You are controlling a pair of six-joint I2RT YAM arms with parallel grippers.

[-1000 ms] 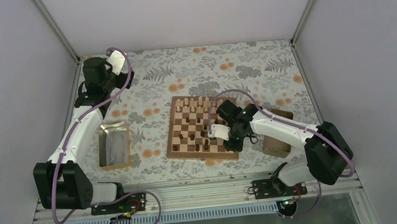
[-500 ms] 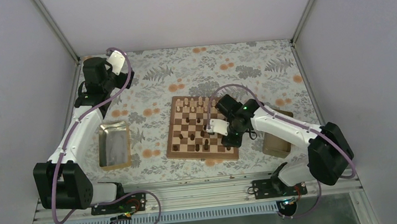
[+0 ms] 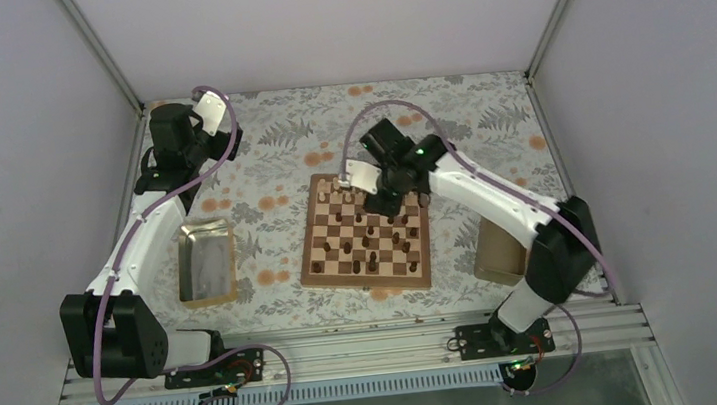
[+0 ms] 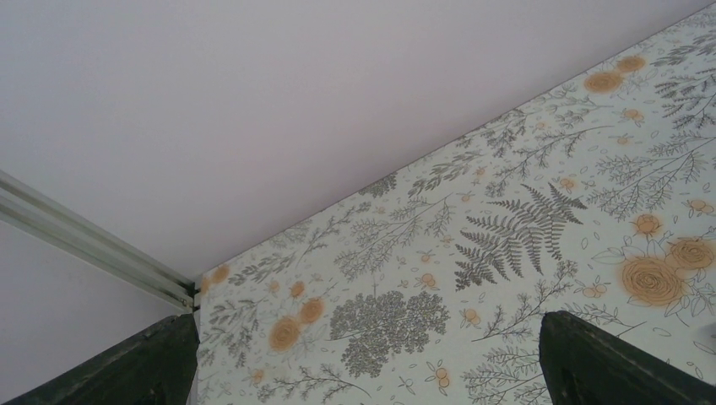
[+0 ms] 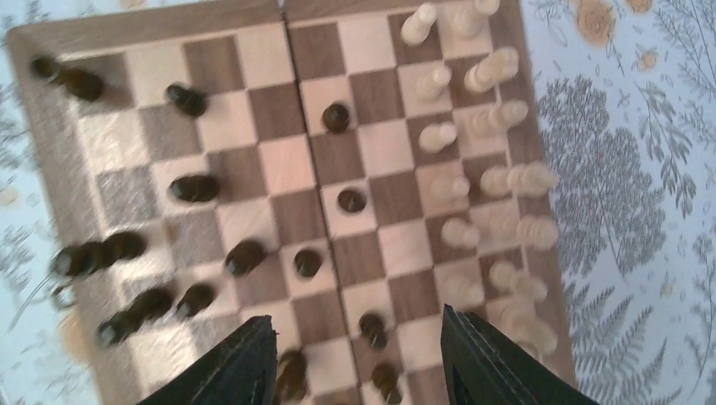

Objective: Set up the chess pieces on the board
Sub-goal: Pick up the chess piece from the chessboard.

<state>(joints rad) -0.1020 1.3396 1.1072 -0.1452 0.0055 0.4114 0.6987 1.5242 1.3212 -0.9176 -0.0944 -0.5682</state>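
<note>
The checkered wooden board [image 3: 316,267] lies mid-table. Pale beige chessmen [image 3: 338,196] stand along its far rows and dark brown chessmen [image 3: 371,258] are scattered over its middle and near rows. My right gripper [image 3: 377,200] hovers over the board's far right part, open and empty. In the right wrist view its fingers [image 5: 236,371] stand partly open above the board [image 5: 287,160], with dark pieces [image 5: 192,187] on the left and pale pieces [image 5: 498,179] on the right. My left gripper [image 3: 190,150] is at the far left corner, open and empty, over the floral cloth [image 4: 473,253].
A rectangular metal tray [image 3: 206,265] lies left of the board. A brown box [image 3: 497,254] stands right of the board, partly under the right arm. Walls enclose the table at the back and both sides.
My right gripper has moved from the board's near right part up to its far right part, now partly open. The left arm has not moved.
</note>
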